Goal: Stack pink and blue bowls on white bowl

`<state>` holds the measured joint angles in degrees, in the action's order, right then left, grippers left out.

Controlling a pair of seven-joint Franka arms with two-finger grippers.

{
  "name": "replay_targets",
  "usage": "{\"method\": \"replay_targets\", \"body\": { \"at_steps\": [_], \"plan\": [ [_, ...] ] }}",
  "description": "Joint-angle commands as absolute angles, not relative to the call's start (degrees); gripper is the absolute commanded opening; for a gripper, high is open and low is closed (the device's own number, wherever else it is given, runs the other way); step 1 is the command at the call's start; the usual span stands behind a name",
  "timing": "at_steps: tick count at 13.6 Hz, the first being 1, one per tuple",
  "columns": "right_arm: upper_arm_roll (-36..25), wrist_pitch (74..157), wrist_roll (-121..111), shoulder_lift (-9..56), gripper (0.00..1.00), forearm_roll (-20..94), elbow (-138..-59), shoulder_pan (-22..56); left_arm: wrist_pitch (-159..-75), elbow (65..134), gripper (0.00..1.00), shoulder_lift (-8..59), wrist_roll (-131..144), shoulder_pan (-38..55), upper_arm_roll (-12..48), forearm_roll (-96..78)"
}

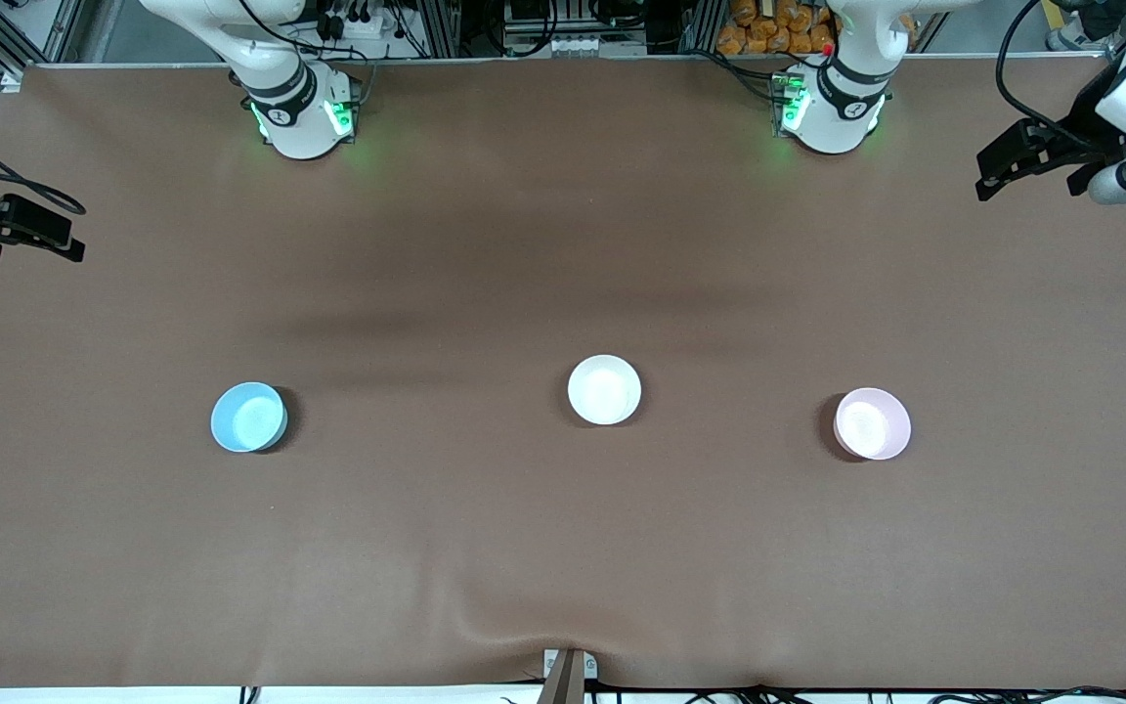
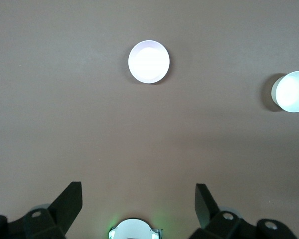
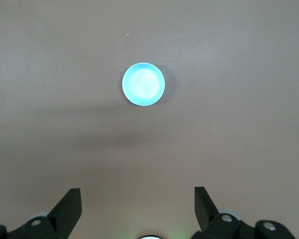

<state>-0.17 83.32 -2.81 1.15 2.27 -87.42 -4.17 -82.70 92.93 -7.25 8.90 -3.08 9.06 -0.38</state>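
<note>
Three bowls sit apart on the brown table point(image 1: 563, 548), in a loose row across its middle: the blue bowl point(image 1: 248, 417) toward the right arm's end, the white bowl point(image 1: 604, 389) between the others and slightly farther from the front camera, and the pink bowl point(image 1: 873, 422) toward the left arm's end. All three stand upright and empty, none touching another, so no stacking is done yet. The left gripper point(image 2: 138, 199) hangs high over the table at its arm's end with its fingers spread wide and nothing between them; its wrist view looks down on the pink bowl with the white one off to the side. The right gripper point(image 3: 137, 199) likewise hangs high with fingers wide apart and empty, looking down on the blue bowl. From here the likely trouble is the grip: the bowls look glossy and thin-rimmed, so a pinch on the rim could slip or tip a bowl. A bowl lowered off-centre could knock the white bowl aside or sit crooked. If both arms reach for the white bowl together, they may collide over it.
</note>
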Motion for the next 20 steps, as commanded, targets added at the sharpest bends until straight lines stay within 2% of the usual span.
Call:
{"method": "replay_targets", "body": {
  "at_steps": [1,20],
  "plan": [
    [0.1,82.8,-2.2,1.5,1.00,2.9,-86.7,-4.7,-82.3,91.8,1.00,-6.8,8.3,-3.3,9.0,2.1],
    [0.0,82.8,-2.3,1.8,1.00,3.0,-86.7,-5.0,-82.6,89.5,1.00,-3.8,7.3,-4.2,9.0,2.2]
  ]
}}
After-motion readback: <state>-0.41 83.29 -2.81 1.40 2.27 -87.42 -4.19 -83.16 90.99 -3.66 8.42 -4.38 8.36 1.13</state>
